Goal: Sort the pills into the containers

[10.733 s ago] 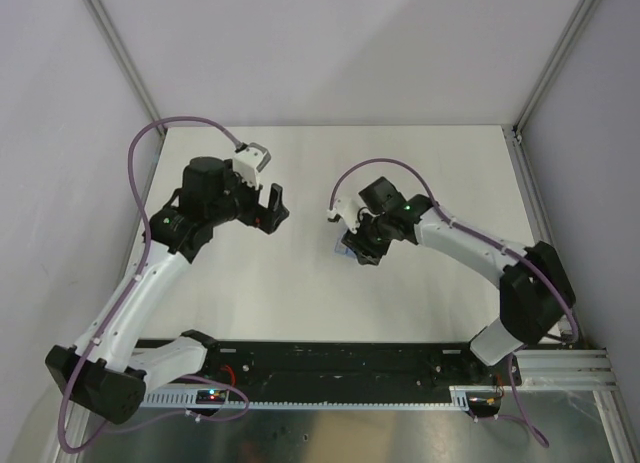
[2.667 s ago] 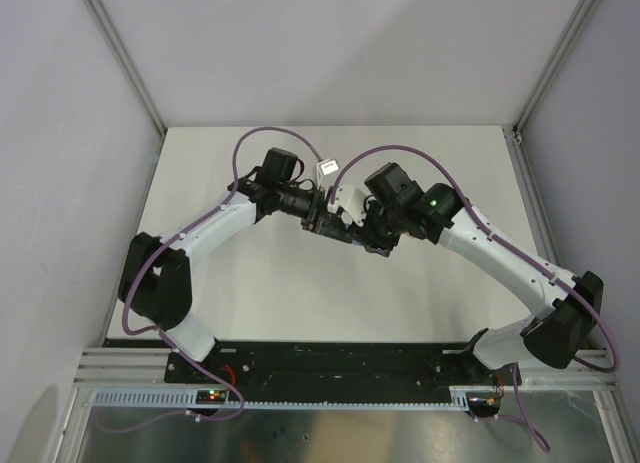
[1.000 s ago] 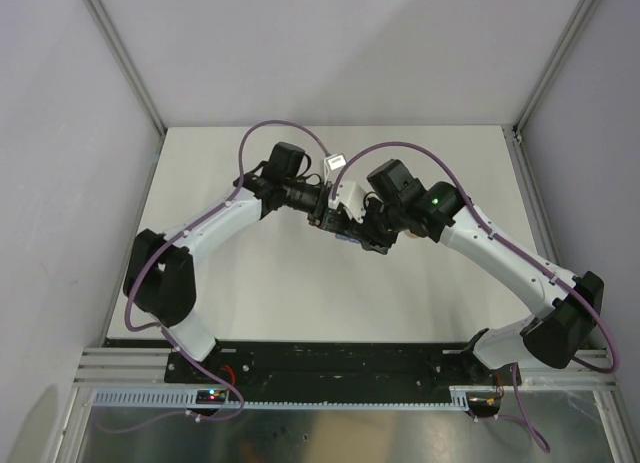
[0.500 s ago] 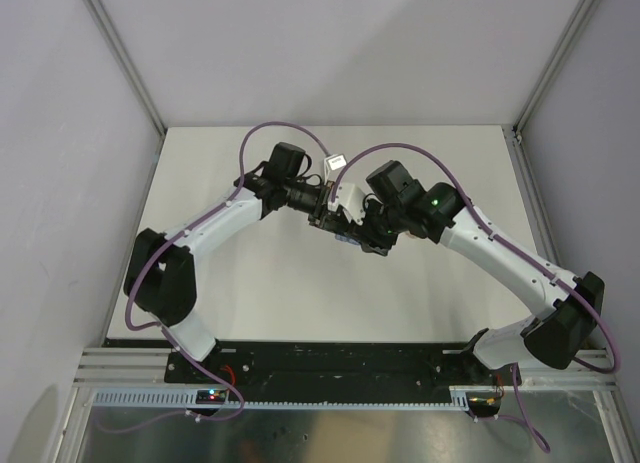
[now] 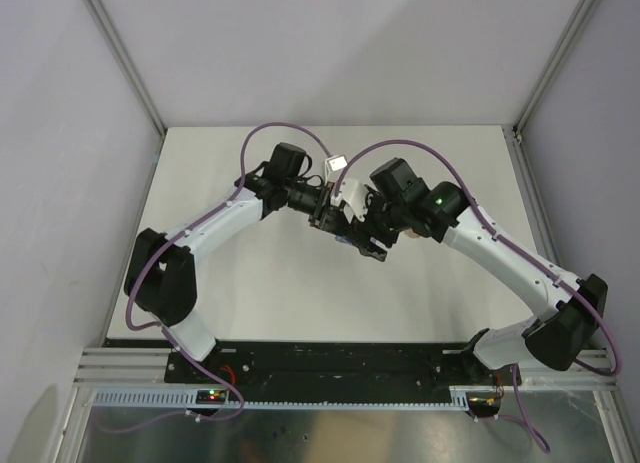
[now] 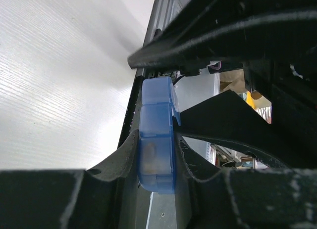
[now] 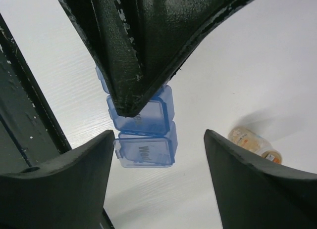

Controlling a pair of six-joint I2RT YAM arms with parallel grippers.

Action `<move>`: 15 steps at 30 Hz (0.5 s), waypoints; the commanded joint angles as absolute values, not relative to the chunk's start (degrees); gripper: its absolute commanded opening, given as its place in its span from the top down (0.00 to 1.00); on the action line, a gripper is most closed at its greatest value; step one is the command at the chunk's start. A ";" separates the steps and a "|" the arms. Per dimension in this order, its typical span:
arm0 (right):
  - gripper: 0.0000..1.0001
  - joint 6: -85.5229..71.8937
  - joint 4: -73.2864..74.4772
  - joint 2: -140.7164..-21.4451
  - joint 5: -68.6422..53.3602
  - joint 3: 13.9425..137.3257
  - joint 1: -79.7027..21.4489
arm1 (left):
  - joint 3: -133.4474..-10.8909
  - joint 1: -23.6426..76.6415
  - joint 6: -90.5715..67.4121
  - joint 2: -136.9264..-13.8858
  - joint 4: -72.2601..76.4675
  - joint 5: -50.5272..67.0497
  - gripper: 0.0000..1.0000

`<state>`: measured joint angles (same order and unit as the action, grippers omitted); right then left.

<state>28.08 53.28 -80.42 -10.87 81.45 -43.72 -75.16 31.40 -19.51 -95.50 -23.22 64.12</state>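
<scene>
Left arm is reaching in to mid-table beside the right, no longer out at 9 o'clock as 10.7 s ago | left gripper (image 6: 156, 140) is pinching the light-blue pill box (image 6: 156, 155) edgewise | I am seeing the right gripper (image 7: 158, 135) hanging spread over it | amber bottle (image 7: 255, 142) is lying at the box's 4 o'clock, apart.

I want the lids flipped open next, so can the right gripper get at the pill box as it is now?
Probably yes. The left gripper pinches the pill box, whose free end appears to sit between the right gripper's open fingers. One finger of the left covers only its upper part.
</scene>
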 commanded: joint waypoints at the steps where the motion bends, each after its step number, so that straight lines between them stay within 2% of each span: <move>1: 0.17 26.95 51.39 -77.94 -12.95 82.55 -42.78 | -76.47 31.68 -18.74 -94.97 -22.81 67.32 1.00; 5: 0.08 26.63 51.73 -76.95 -16.08 82.81 -41.36 | -76.70 31.48 -18.88 -94.70 -22.81 67.76 1.00; 15: 0.07 25.75 56.13 -76.81 -35.51 86.52 -32.24 | -75.99 31.15 -18.36 -94.10 -22.82 68.94 1.00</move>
